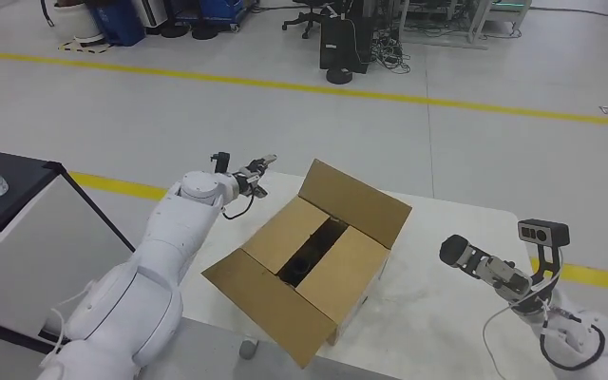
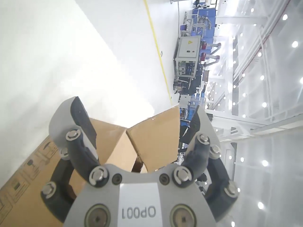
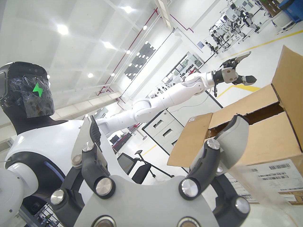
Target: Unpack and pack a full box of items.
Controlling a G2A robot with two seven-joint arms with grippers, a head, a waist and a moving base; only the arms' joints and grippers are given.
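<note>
Unpacking looks barely begun: box has outer flaps out, inner flaps nearly shut, and we log left gripper and right gripper both agape, empty.

the box is brown like cardboard, and the gap in its top is dark. one side has small black pictures on it. another side has a white sticker with thin black stripes. the table is pale grey-white. the floor is light grey with yellow lines. the left gripper is grey with black pads. the right gripper is silver-grey with black parts. the left arm is white.
</note>
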